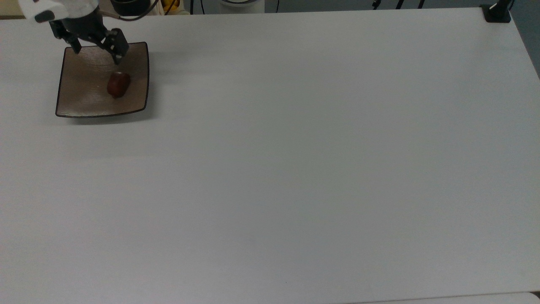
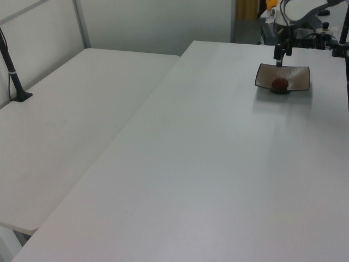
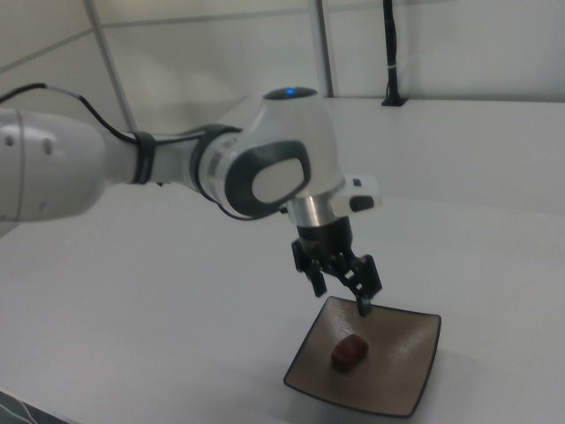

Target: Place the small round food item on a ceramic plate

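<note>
Scene: my arm's gripper (image 1: 96, 50) hangs over the far edge of the brown plate (image 1: 76, 105) on the white table (image 1: 295, 169).
Gripper: fingers spread apart, holding nothing; nothing hangs between them in the right view (image 3: 340, 287).
Food: the small reddish lump (image 1: 118, 84) sits on the plate, below the fingertips and a little toward the plate's middle, clear of both fingers.
Lie: in the top view its long axis runs slightly tilted from up-down.
Side look: in the left view the lump (image 2: 280, 83) rests inside the dish, tool above it.
Judgement: I read the placing as done; what remains is pulling away upward.
</note>
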`<state>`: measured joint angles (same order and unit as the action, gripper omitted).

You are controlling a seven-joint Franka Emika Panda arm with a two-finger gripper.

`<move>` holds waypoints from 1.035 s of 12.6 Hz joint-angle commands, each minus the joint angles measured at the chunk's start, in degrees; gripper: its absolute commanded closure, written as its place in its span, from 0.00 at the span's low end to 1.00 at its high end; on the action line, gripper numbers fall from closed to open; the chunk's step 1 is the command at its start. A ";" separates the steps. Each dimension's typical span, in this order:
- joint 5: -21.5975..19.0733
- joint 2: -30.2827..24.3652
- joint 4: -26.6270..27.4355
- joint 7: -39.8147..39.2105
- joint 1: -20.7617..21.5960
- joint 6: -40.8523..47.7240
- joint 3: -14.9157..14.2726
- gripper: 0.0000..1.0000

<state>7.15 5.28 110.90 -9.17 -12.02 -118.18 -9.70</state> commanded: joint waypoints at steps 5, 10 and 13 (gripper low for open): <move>-8.11 -8.36 -4.09 0.73 1.39 7.70 3.19 0.00; -10.31 -7.04 -8.76 8.27 6.65 15.18 8.72 0.00; -9.52 -6.16 -9.47 11.01 10.43 14.74 9.00 0.00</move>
<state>-2.53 -2.63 103.67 -1.36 -4.76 -104.39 -0.60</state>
